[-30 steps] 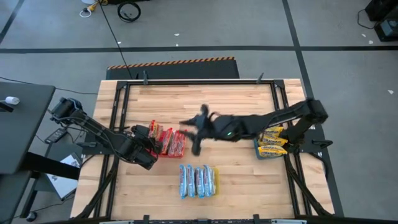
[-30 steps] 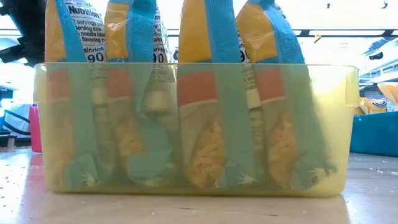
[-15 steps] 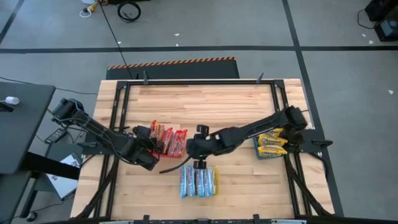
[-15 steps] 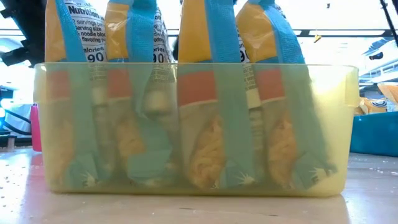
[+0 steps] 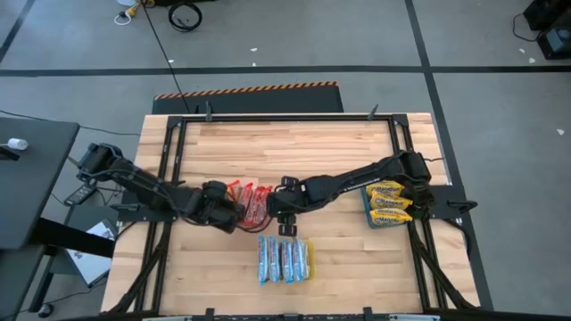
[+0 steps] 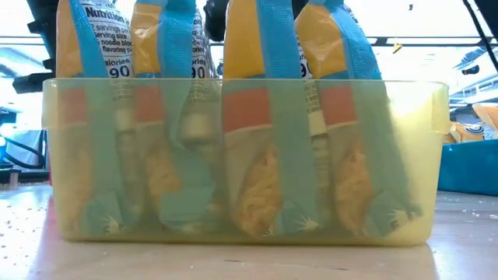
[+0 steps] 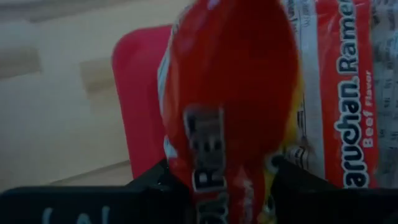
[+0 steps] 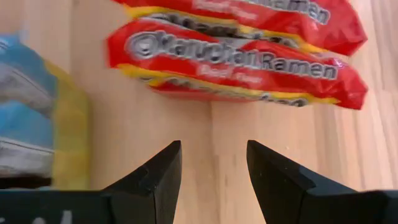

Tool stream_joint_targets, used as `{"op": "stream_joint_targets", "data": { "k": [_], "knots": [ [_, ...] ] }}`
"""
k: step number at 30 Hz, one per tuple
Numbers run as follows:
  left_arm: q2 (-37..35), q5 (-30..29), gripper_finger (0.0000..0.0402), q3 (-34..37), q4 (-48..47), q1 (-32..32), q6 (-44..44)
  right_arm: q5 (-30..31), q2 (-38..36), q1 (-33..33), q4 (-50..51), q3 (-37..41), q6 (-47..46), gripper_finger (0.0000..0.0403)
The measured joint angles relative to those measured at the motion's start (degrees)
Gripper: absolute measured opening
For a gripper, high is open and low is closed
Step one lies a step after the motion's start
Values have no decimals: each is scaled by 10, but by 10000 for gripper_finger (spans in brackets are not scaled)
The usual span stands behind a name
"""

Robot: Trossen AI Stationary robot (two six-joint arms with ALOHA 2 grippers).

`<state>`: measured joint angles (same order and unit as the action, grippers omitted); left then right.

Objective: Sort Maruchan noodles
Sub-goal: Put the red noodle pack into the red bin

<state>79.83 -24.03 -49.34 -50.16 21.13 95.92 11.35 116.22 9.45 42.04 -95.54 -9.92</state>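
A grey concrete floor (image 5: 500, 107) crossed by dark tape lines surrounds the wooden tabletop (image 5: 285, 143). At twelve o'clock a black-and-orange hazard strip (image 5: 247, 88) lies beside it; coiled cables (image 5: 185, 15) lie toward eleven. A dark desk (image 5: 27, 178) stands at nine o'clock. Bright ceiling lights (image 6: 436, 39) glow in the low view.

Wooden table (image 5: 294, 147) carrying a red tray (image 7: 134, 106) of red packets (image 5: 252, 201), a yellow tray (image 6: 249, 225) standing blue-and-white packets (image 5: 284, 259) upright, and a blue tray (image 6: 469, 167) holding yellow-orange packets (image 5: 389, 203) at its right edge.
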Motion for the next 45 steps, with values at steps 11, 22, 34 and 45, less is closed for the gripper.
{"op": "stream_joint_targets", "data": {
  "k": [11, 22, 34, 45],
  "knots": [
    [-8, 99, 126, -38, -11, -45, -11, -23, 24, -23, -43, 0, 57, 185],
    [2, 247, 126, -55, -15, -95, 10, -46, 28, -22, -84, 20, 116, 185],
    [16, 278, 138, -54, 0, -157, 23, -46, 28, -23, -168, 27, 146, 185],
    [15, 206, 254, -54, 3, -162, -28, -18, 27, -22, -150, 28, 139, 179]
  ]
}}
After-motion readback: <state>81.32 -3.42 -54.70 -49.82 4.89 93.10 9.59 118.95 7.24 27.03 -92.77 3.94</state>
